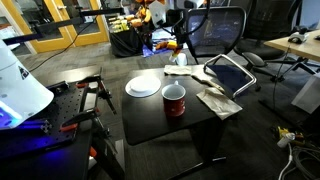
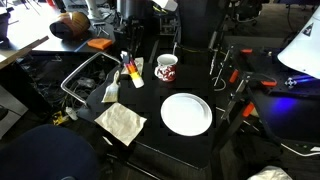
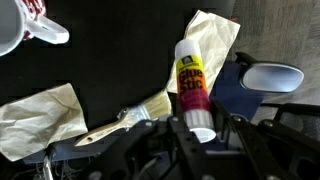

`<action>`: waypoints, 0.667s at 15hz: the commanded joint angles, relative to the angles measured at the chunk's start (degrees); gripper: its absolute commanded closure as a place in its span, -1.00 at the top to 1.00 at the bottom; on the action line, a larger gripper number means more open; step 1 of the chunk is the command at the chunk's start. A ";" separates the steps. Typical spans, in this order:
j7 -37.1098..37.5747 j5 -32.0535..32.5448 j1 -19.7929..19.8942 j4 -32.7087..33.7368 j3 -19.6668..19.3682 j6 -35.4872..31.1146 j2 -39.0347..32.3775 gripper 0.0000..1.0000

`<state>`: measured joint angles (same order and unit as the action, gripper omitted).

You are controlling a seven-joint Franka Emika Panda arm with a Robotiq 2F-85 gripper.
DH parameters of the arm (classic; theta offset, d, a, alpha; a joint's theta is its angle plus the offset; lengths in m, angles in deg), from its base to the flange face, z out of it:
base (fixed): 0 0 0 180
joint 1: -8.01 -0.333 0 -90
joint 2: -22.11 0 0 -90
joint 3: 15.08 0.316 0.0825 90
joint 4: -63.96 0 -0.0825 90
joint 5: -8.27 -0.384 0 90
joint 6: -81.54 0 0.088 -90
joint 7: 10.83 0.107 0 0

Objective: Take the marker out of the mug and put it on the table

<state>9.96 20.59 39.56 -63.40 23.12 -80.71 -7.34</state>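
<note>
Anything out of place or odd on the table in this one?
Mildly: a crumpled napkin seems to overhang the table edge, and a brush lies loose beside it. Nothing spilled or broken.

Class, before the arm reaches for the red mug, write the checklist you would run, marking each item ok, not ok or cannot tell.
1. Is the mug upright on the black table: ok.
2. Is the marker visible inside the mug: cannot tell, too small in both exterior views.
3. Is the wrist view centred on the mug: not ok, it is centred on the glue stick.
4. Is the gripper open: not ok, it is holding the glue stick.
5. Is there bare tabletop beside the mug for setting the marker down: ok.
</note>
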 commanded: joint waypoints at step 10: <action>-13.91 -23.28 -27.37 13.12 -26.44 17.38 -1.32 -0.83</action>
<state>-2.65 -0.53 15.58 -53.20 -0.01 -66.70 -7.44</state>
